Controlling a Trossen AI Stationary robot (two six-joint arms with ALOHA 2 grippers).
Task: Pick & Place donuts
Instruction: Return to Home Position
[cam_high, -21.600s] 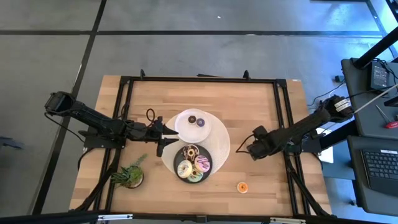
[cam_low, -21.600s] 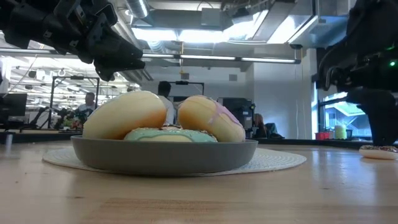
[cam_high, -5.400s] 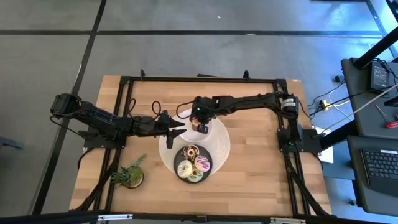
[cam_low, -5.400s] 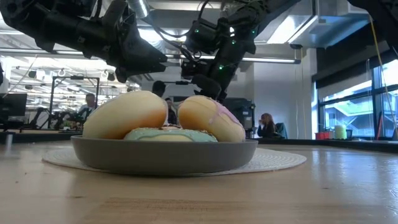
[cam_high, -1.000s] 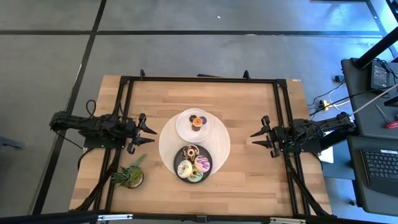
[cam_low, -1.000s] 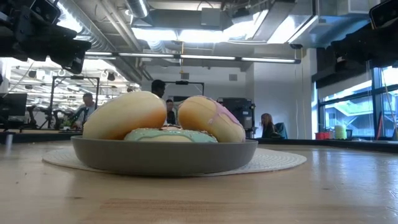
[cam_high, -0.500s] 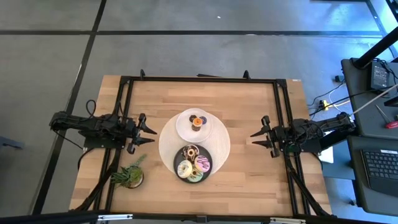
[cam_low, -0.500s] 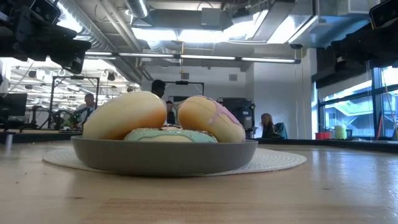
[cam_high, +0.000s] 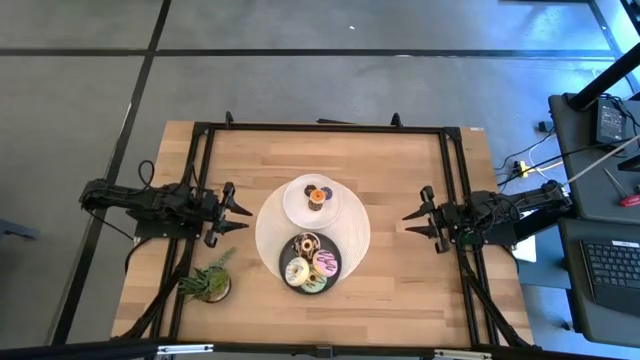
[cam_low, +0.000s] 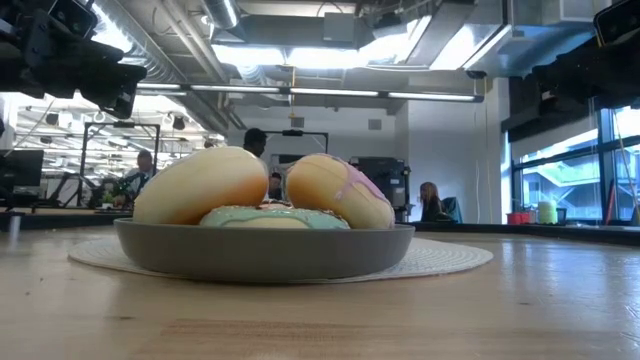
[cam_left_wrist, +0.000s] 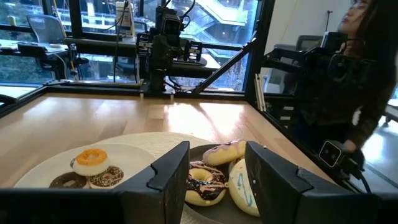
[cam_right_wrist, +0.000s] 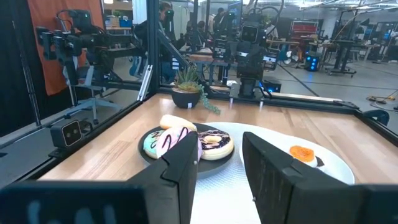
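Several larger iced donuts (cam_high: 310, 262) lie piled in a dark grey plate (cam_high: 336, 268) near the table's middle; the low view shows them (cam_low: 262, 190) close up. Three tiny donuts, an orange one (cam_high: 317, 195) on top, sit stacked on a white plate (cam_high: 296, 200) just beyond it; the left wrist view shows them (cam_left_wrist: 91, 168) too. My left gripper (cam_high: 243, 210) is open at the table's left side. My right gripper (cam_high: 407, 222) is open at the right side. Both are well clear of the plates.
Both plates rest on a round pale mat (cam_high: 360, 230). A small green potted plant (cam_high: 208, 281) stands near the table's near left corner. A black frame (cam_high: 320, 128) runs around the table. People show in the room beyond the table.
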